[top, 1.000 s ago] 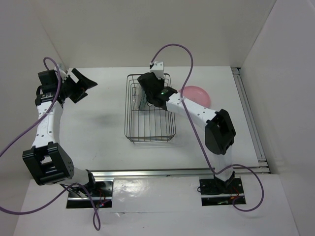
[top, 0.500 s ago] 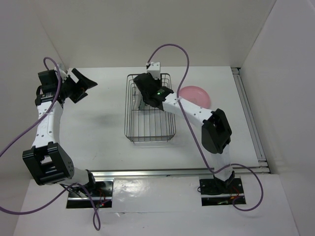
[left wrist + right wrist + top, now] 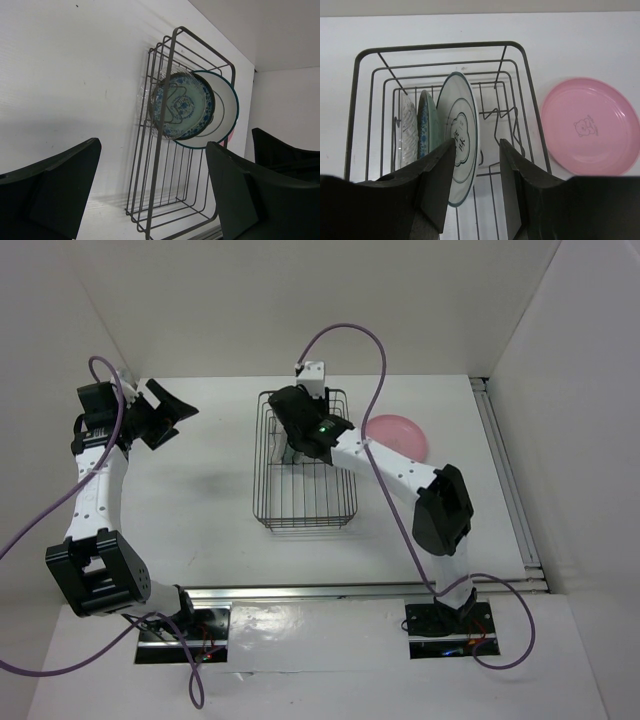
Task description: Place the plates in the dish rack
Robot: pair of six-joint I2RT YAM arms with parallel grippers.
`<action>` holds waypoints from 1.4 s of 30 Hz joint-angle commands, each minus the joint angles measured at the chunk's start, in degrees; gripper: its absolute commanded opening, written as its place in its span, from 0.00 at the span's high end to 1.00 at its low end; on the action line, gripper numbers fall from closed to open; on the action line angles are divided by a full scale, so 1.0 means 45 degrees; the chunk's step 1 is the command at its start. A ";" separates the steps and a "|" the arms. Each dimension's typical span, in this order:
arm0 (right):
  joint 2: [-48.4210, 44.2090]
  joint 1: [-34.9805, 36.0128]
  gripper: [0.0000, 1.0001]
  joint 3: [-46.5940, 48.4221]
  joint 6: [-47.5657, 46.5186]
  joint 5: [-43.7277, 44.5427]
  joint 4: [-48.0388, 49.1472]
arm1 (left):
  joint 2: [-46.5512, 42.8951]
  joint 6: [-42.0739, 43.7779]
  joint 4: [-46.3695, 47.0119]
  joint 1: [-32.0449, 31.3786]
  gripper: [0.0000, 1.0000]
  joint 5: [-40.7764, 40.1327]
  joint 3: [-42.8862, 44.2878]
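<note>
In the top view the right arm (image 3: 385, 462) hides the far part of the dish rack (image 3: 300, 527) and what stands in it. From the right wrist, the lower rim of the white plate (image 3: 460, 115) shows between the fingers of the right gripper.

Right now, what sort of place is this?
Likely a robot test cell, not a kitchen: white table boxed by plain walls, left arm and right arm bolted on, a dish rack beside a pink plate.

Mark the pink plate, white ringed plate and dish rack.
pink plate (image 3: 590, 125), right wrist view, centre.
white ringed plate (image 3: 461, 116), right wrist view, face.
dish rack (image 3: 440, 46), right wrist view, far rim.
</note>
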 commanded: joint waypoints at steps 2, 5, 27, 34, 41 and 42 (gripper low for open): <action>-0.2159 -0.0546 0.51 -0.0149 -0.0054 0.0105 0.0161 | -0.0342 -0.0028 0.0298 0.0069 0.00 0.0298 -0.0038; -0.4208 -0.3192 0.50 -0.2372 0.0392 -0.2701 0.0768 | -0.0342 -0.0028 0.0298 0.0069 0.00 0.0298 -0.0038; -0.4567 -1.1314 0.37 -1.0973 0.3128 -1.2008 0.5204 | 0.0673 -0.0574 0.1274 0.0576 0.00 0.1509 -0.0311; -0.2966 -1.1196 0.37 -1.0408 0.3128 -1.1579 0.5204 | 0.0558 -0.0574 0.1274 0.0576 0.00 0.1626 -0.0428; -0.2067 -1.1079 0.47 -0.9646 0.3363 -1.0760 0.4659 | 0.0557 -0.0574 0.1274 0.0576 0.00 0.1626 -0.0428; -0.2065 -1.1079 0.57 -0.9490 0.3363 -1.0642 0.4483 | 0.0557 -0.0574 0.1274 0.0576 0.00 0.1626 -0.0428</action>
